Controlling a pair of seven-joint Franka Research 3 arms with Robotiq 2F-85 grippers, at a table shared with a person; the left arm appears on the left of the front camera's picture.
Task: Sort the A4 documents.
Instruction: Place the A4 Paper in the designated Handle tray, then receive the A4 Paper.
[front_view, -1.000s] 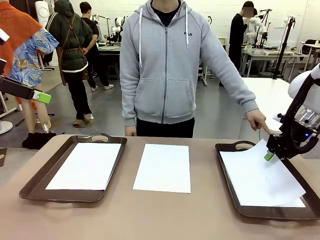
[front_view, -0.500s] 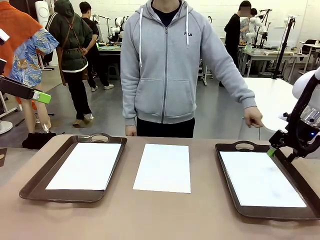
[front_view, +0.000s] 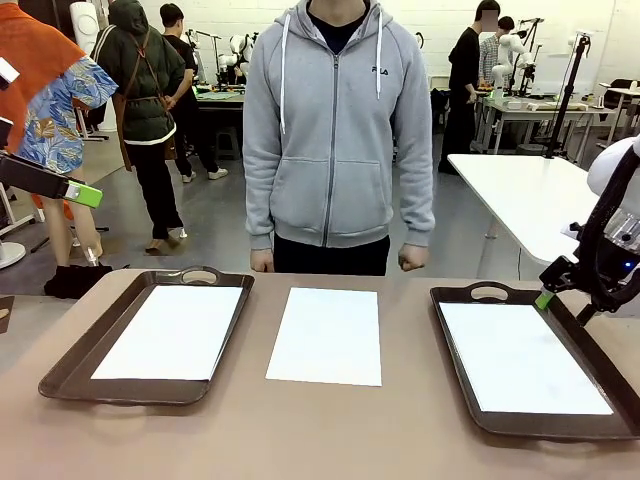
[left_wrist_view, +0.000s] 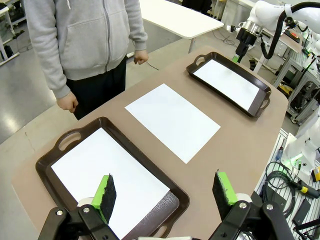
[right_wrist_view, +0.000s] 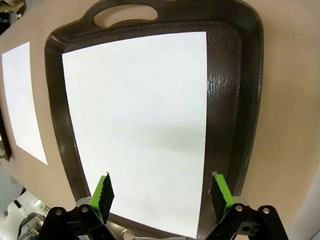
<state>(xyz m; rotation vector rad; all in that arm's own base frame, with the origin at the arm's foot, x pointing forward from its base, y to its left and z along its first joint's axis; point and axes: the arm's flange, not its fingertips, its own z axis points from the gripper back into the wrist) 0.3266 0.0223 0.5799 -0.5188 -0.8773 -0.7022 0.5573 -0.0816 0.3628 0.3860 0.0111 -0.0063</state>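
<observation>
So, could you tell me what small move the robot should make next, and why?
Probably swing one open gripper, say the right gripper, over the loose sheet lying on the table between the trays. The left tray and right tray each hold paper; that sheet looks unsorted.

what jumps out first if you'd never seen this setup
Three white A4 sheets in a row on the brown table: one in the left tray, one bare on the tabletop in the middle, one in the right tray. A person in a grey hoodie stands at the far edge. The right claw hangs open over the right tray's sheet.
</observation>
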